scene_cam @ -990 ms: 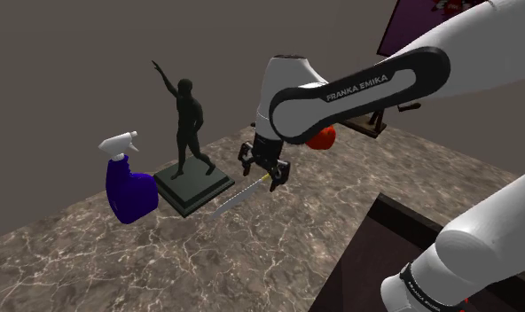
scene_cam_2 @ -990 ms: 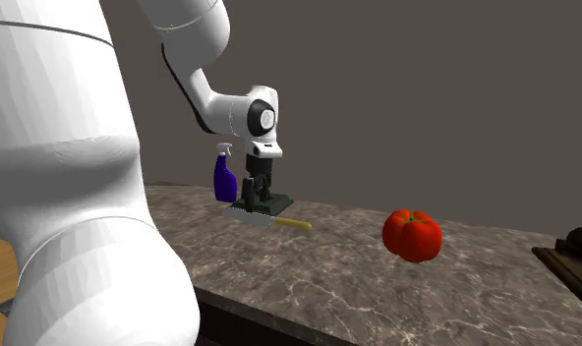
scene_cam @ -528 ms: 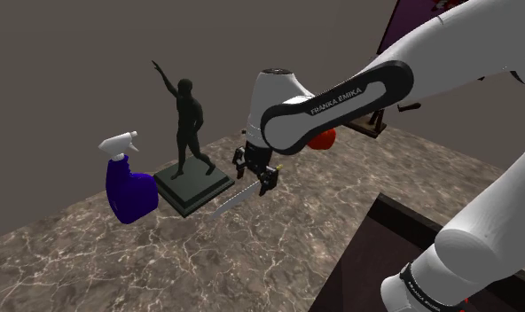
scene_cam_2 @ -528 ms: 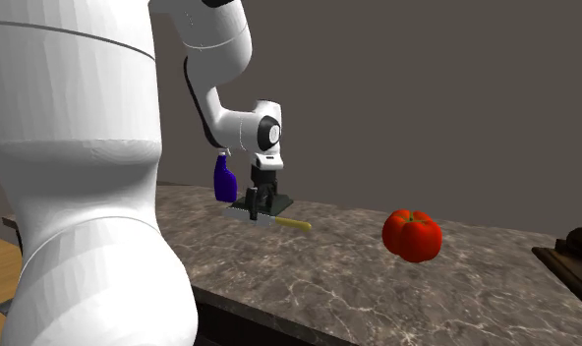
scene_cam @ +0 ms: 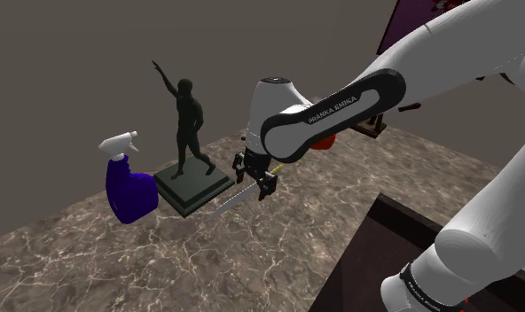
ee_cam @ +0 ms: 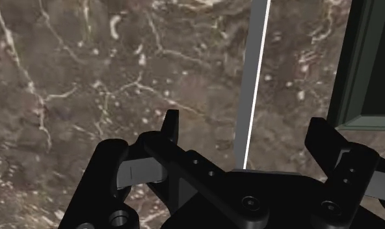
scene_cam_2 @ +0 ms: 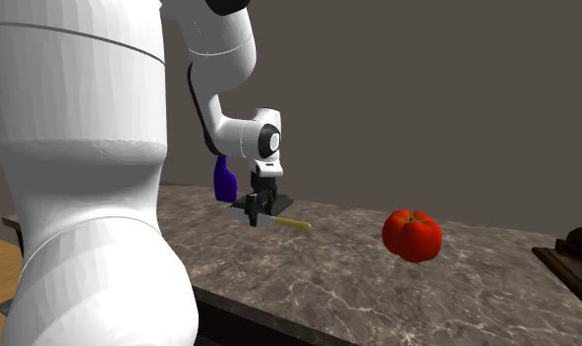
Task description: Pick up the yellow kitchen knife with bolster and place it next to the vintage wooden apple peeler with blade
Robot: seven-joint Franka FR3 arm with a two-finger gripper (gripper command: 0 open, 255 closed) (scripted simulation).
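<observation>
- While the marble bench (scene_cam: 92,257) bears everything, the dark statue (scene_cam: 190,124) stands near its back edge, base just beside the knife (scene_cam_2: 297,225); a drifting finger could clip that base;
- gripper (ee_cam: 246,128) hangs low, fingers spread astride the grey blade, touching nothing;
- yellow-handled knife lies flat mid-bench; pinching its thin blade may slip.
</observation>
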